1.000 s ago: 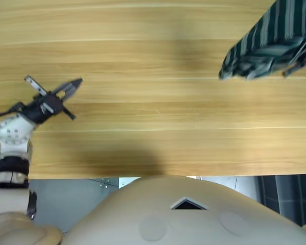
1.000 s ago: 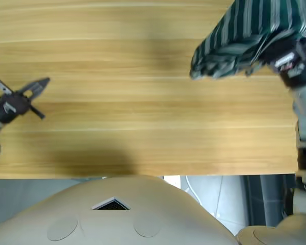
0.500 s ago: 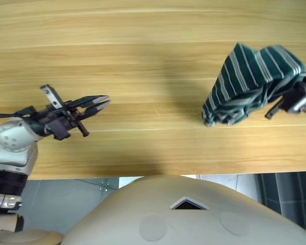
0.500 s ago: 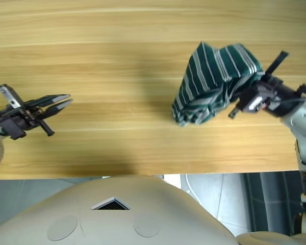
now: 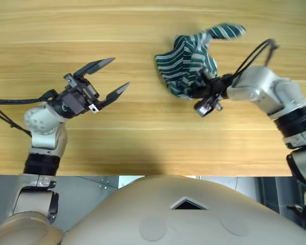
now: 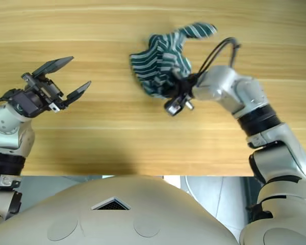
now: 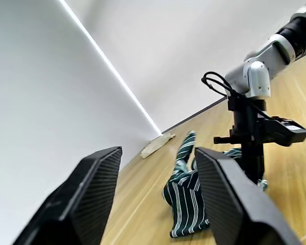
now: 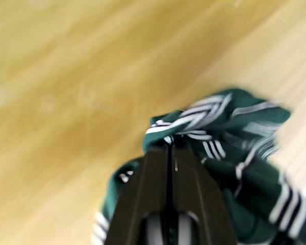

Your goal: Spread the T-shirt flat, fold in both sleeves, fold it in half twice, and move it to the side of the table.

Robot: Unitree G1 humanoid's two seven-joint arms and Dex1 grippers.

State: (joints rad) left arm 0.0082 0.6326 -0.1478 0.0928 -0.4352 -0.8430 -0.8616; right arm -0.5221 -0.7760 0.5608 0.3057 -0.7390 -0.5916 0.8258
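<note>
We begin with the wooden table (image 5: pixel 143 148), which fills the upper part of the head view with its plank lines running from left to right.

The T-shirt (image 5: pixel 183 66) – dark green with white stripes – is on the far half of the table, slightly right of centre. It is bunched into a crumpled heap, not flat and not folded. One striped strip of fabric sticks out from the heap toward the far right. In the left wrist view the lower part of the heap rests on the table surface, while the upper part rises toward the right gripper.

The right gripper (image 5: pixel 196 92) is at the near right edge of the heap. Its fingers (image 8: pixel 158 168) are pressed together and clamp a fold of the striped fabric.

The left gripper (image 5: pixel 120 72) is over the left part of the table, well apart from the T-shirt, and points toward it. Its two fingers are spread wide and grasp nothing.

A small pale flat item (image 7: pixel 157 144) lies at the far table edge against the wall – we cannot tell what it is.
</note>
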